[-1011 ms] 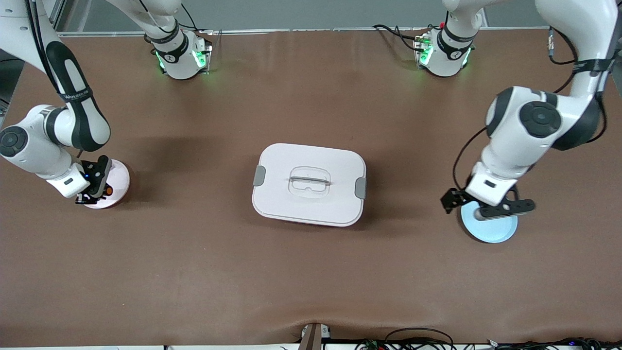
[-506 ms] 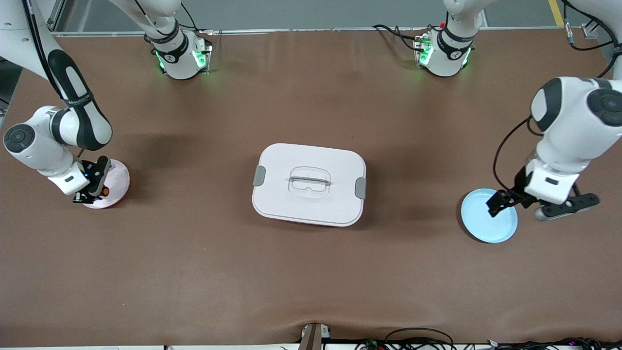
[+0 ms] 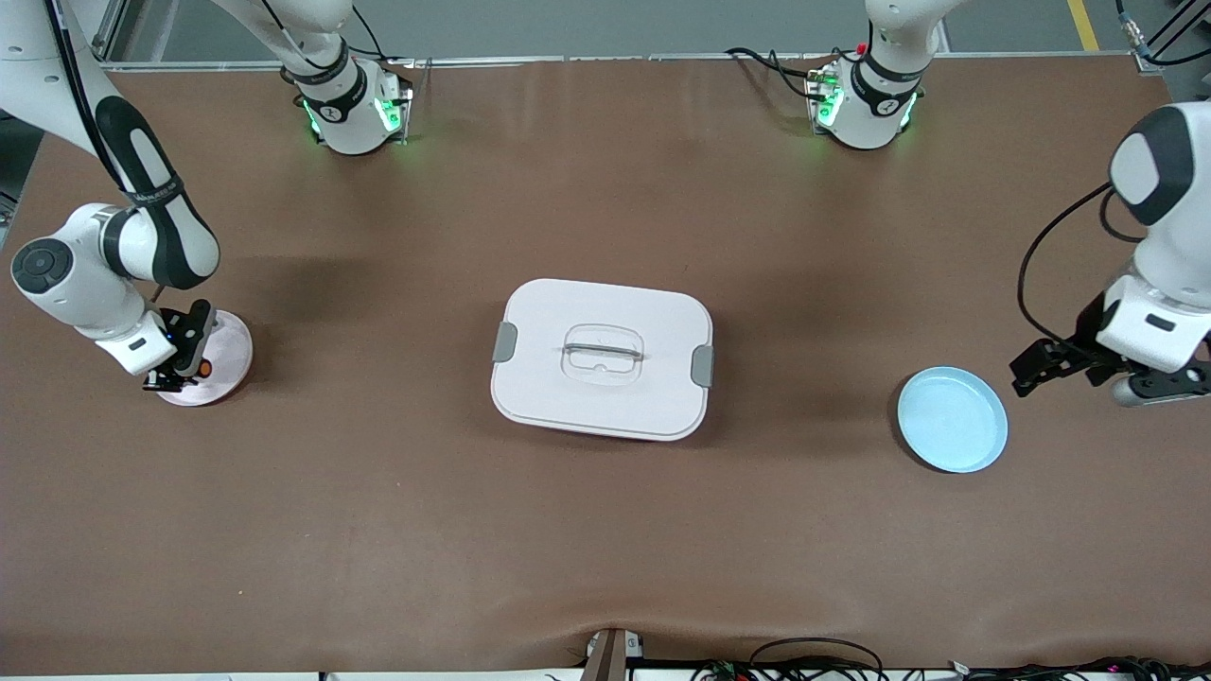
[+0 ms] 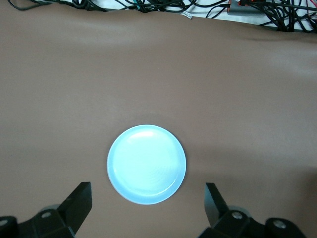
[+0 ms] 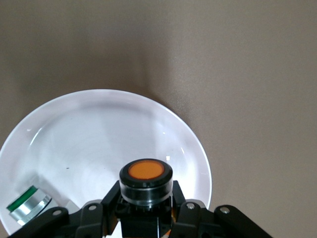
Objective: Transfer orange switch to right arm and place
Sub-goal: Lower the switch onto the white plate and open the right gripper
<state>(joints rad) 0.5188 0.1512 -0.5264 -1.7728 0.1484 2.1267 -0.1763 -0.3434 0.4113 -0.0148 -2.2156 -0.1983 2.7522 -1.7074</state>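
We note first the table, a wide brown surface, with a white lidded box at its centre. The right arm reaches down at its own end of the table, and the left arm is at the other end, moving up and away. Next in size come two plates: a blue plate toward the left arm's end, with nothing visible on it, and a white plate toward the right arm's end. The left gripper hangs over bare table just beside the blue plate, its fingers spread wide with nothing between them. The right gripper sits low over the white plate, its fingers closed against the black body of the orange switch. In the right wrist view the switch stands between the fingers with its round orange face turned toward the camera, so its long axis runs along the gripper's own axis, toward the plate. We cannot tell whether the switch rests on the plate or is just above it. A small silver part with a green band lies apart from the switch on the same plate. We judge that the coming move turns on this: the switch is directly over the white plate, so placing calls only for a short descent and release.
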